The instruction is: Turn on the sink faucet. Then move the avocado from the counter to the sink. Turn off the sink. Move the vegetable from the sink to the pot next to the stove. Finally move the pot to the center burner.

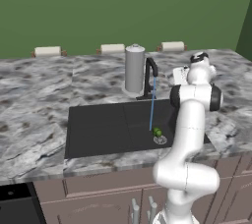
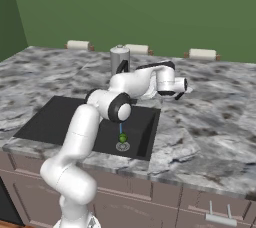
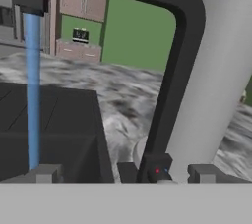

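Green walls back a marbled grey-and-white counter (image 1: 39, 95) over brown cabinets.

Left base view: the black sink (image 1: 98, 129) is set into the counter, with the black gooseneck sink faucet (image 1: 149, 78) at its rear edge beside a taller grey canister (image 1: 134, 68). A thin blue stream of water (image 1: 152, 105) falls from the spout into the basin. The avocado (image 1: 157, 132) lies on the basin floor at the silver drain (image 1: 160, 140), just beside the foot of the stream. The white arm rises at lower right, its hand raised to the right of the faucet. Three cream stool backs line the far edge of the counter.

Right base view: the arm reaches across the sink, and the gripper (image 2: 184, 88) hangs over the counter just right of the faucet, its fingers too small to judge. The avocado sits on the drain near the front right corner of the basin, under the blue stream.

Hand view: the faucet's curved black neck arches across the picture, with the stream at left and the canister behind at right. The gripper's two light grey fingertips (image 3: 49, 174) stand wide apart, one either side of the faucet's base, holding nothing.
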